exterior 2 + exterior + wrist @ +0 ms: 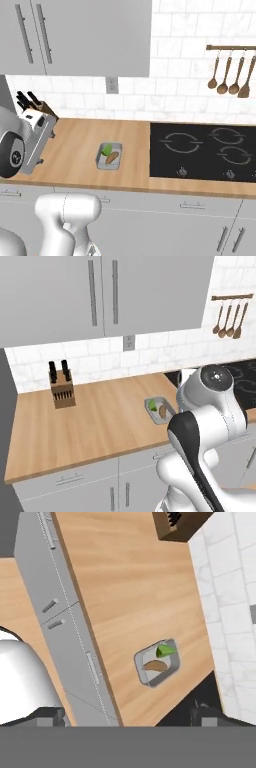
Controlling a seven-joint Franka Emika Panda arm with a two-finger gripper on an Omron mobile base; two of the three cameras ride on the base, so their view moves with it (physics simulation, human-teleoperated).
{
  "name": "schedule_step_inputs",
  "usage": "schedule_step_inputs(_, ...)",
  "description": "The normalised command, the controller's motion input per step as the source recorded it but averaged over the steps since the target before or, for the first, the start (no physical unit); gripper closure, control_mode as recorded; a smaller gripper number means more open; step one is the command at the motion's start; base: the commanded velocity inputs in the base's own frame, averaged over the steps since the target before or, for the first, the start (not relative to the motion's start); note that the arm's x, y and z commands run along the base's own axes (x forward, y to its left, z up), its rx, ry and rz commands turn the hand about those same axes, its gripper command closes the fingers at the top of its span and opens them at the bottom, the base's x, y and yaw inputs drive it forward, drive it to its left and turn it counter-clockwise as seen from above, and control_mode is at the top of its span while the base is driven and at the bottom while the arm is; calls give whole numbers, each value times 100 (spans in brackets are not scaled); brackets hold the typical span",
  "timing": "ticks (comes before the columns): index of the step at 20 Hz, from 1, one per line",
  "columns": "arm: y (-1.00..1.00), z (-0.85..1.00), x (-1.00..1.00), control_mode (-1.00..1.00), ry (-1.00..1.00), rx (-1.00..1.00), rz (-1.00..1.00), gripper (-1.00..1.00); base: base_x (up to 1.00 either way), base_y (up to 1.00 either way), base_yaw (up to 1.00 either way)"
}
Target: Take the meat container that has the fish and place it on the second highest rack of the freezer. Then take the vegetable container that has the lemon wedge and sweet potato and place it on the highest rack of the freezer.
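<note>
While the vegetable container [109, 155] sits on the wooden counter [75, 145] just left of the black cooktop [205, 150], lemon wedge [106, 149] and sweet potato [112, 158] inside, gripper [128, 718] above it, fingers spread wide, holding nothing, knife block [62, 387] well left.

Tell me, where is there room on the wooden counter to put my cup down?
Widest bare stretch: between the knife block and the vegetable container. A narrower strip lies between the container and the stovetop. It is crowded only at the back left corner, around the block.
</note>
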Motion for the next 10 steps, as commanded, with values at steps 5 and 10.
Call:
schedule_step_inputs(5, 0, 0, 0, 100, 0, 0, 0, -100, 40, -39, 0)
schedule_step_inputs(10, -20, -1, 60, -100, 0, 0, 0, -100, 11, -7, 0)
